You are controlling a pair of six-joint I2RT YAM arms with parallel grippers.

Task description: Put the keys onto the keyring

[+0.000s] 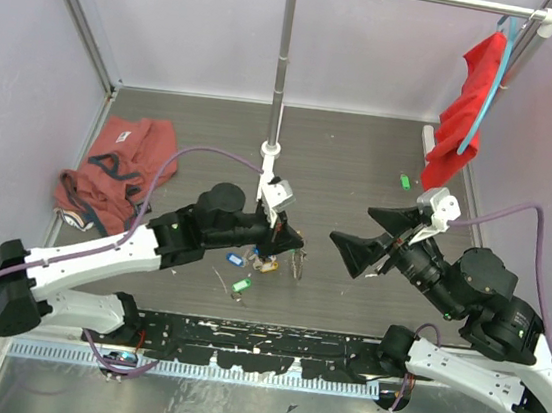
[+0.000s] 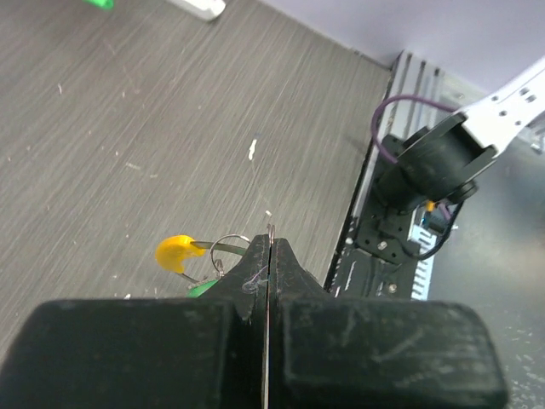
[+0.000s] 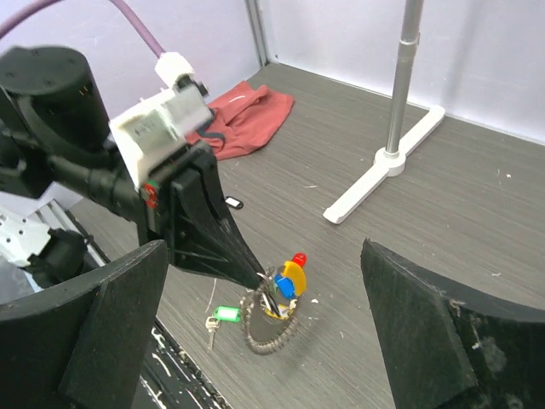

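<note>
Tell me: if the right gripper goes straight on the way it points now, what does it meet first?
Probably the keys bunched at the keyring, which the shut left gripper pinches at its tip. The open right gripper aims at them; depth is unclear, so the left gripper's tip could come first.

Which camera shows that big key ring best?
Right wrist view: the keyring, beaded loop and yellow section, shows at the left gripper. The top view shows it only as a narrow loop, nearly edge-on; the left wrist view shows just the yellow bit and some wire.
</note>
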